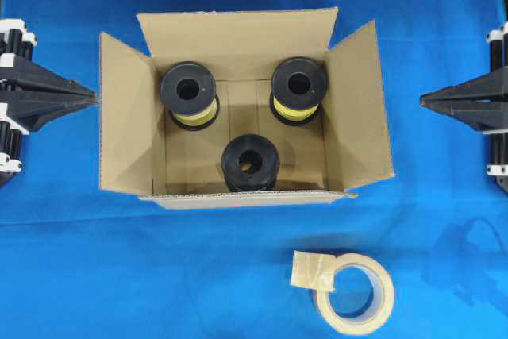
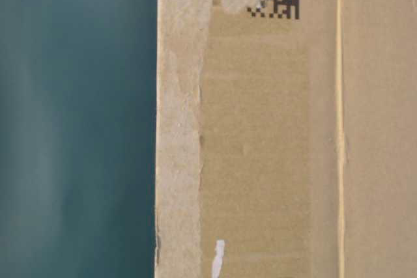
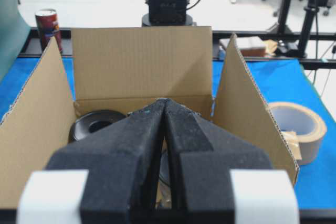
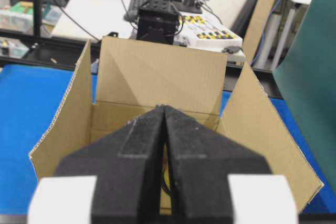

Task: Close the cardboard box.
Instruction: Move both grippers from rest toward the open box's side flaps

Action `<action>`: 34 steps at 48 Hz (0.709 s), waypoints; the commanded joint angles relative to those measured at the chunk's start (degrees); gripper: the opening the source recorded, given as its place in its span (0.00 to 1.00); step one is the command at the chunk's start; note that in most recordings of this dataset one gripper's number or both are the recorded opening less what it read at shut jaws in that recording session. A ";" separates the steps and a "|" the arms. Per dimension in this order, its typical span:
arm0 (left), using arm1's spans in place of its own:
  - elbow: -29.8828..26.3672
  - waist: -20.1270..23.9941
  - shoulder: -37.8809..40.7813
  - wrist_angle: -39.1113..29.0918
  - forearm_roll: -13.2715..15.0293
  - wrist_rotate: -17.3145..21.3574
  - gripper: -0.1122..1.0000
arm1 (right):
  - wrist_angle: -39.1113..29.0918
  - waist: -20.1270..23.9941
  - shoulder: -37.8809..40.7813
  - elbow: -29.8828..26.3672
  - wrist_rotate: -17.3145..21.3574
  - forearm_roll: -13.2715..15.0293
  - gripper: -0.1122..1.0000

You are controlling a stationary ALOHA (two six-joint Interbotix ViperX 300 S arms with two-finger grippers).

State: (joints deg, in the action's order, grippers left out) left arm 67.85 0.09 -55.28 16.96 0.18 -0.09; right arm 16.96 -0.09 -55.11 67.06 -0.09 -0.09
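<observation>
The cardboard box [image 1: 238,41] stands open in the middle of the blue table, with its back, left and right flaps raised. It fills the right of the table-level view [image 2: 273,128]. Three black spools lie inside it, two with yellow wire [image 1: 188,89] [image 1: 298,83] and one at the front [image 1: 250,164]. My left gripper [image 1: 94,98] is shut and empty, just outside the box's left flap; its wrist view looks over that flap into the box [image 3: 142,61]. My right gripper [image 1: 422,101] is shut and empty, a short way off the right flap [image 4: 157,77].
A beige tape roll [image 1: 355,293] with a loose tape end lies in front of the box, to the right; it also shows in the left wrist view [image 3: 296,127]. A red can [image 3: 48,24] stands off the table's far side.
</observation>
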 commanded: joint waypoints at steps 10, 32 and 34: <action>-1.58 0.53 -6.15 -14.33 1.76 0.18 0.10 | -11.43 -4.31 -3.87 -1.85 0.70 -0.62 0.10; 4.92 2.46 -6.42 -25.31 1.93 -3.69 0.10 | -15.12 -7.56 -0.26 5.45 0.97 -2.90 0.10; 5.36 2.46 -5.54 -24.70 1.93 -3.96 0.10 | -13.45 -7.65 1.05 6.06 0.97 -3.34 0.10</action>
State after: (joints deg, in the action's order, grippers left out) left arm 73.30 2.46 -62.75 -8.88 2.02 -3.78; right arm 0.62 -7.47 -56.34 72.95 0.79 -2.46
